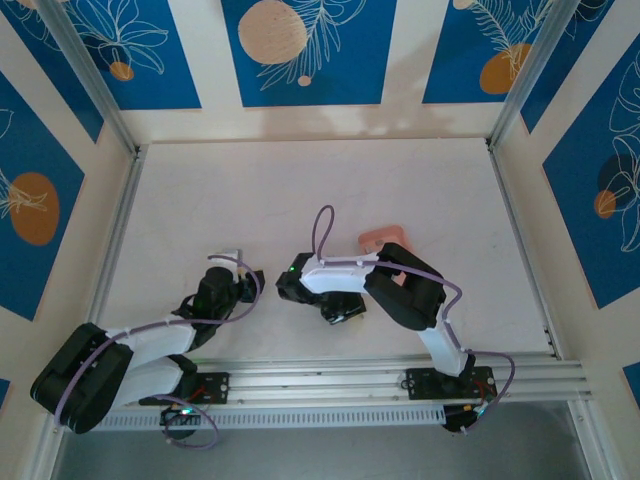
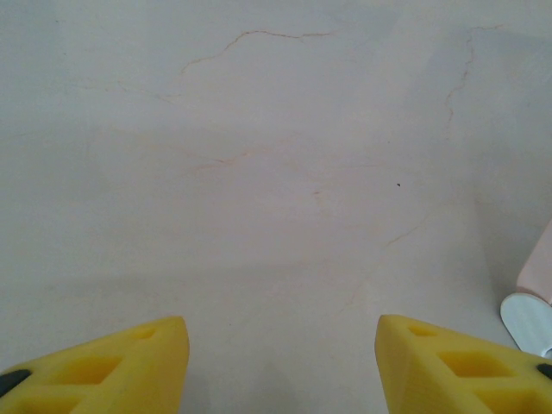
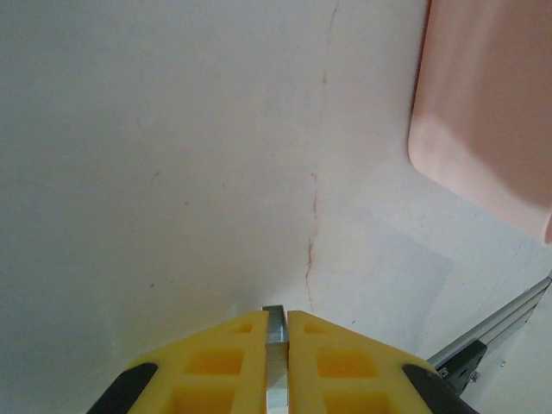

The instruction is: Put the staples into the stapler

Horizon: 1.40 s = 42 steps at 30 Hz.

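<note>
Right now the staples [image 3: 275,358] sit pinched in the right tool [image 3: 276,319]: a thin grey metal strip stands on edge between the two yellow fingers [image 3: 233,362], its end poking just past their tips. The jaws are closed flat against it on both sides. Below the strip I see pale bench [image 3: 172,172] with a fine crack running away from the fingertips.

Ahead and to the right of that tool lies the pink tray [image 3: 492,103], with one rounded corner toward me. The part I can see is plain pink surface, and I cannot tell what it holds. Close by on the tool's lower right is the stapler's slanted metal channel [image 3: 496,328].

My left tool [image 2: 280,321] hangs over the bench with its jaws standing moderately apart and bare bench between them. Just off its right finger, at the frame's edge, lies a pale rounded piece [image 2: 528,321] with a pinkish shape [image 2: 540,263] above it. I cannot tell what either is.
</note>
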### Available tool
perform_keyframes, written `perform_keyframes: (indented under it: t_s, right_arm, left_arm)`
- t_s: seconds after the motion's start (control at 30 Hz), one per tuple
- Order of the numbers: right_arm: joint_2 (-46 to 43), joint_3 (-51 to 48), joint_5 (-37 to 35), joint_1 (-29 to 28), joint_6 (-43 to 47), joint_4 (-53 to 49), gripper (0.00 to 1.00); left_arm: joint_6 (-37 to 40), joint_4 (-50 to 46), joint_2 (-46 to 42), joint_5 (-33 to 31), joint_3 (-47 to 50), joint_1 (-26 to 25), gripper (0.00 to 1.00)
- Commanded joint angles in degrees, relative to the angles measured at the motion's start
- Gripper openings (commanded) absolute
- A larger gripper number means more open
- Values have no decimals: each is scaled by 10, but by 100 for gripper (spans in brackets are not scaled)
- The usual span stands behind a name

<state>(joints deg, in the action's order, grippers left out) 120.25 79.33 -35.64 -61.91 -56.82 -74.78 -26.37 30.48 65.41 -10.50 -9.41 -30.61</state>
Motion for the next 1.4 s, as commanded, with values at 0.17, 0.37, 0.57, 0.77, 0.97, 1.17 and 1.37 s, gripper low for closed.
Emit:
perform_keyframes:
  t_s: [0.17,0.37,0.57,0.77,0.97,1.17,1.37]
  right_arm:
    - [31,4,-4,-19,-23,-15,12]
    - [37,6,8,-28,-22,0,13]
    - [37,13,16,-40,-19,13,15]
    - [41,23,21,-49,-18,23,15]
    - [41,31,24,-58,-22,26,17]
    - [39,48,21,-68,-19,28,19]
    - [34,54,18,-74,-13,26,20]
  left_arm:
    - [17,-2,-8,10,-2,6,60]
    - [16,-5,-8,12,-2,6,60]
    - [16,-3,-6,13,-3,6,60]
    - [16,-4,-6,13,-2,6,60]
    - [17,-5,-8,12,-1,6,60]
    - [17,-5,-9,12,-1,6,60]
    - [16,-5,-9,14,-1,5,60]
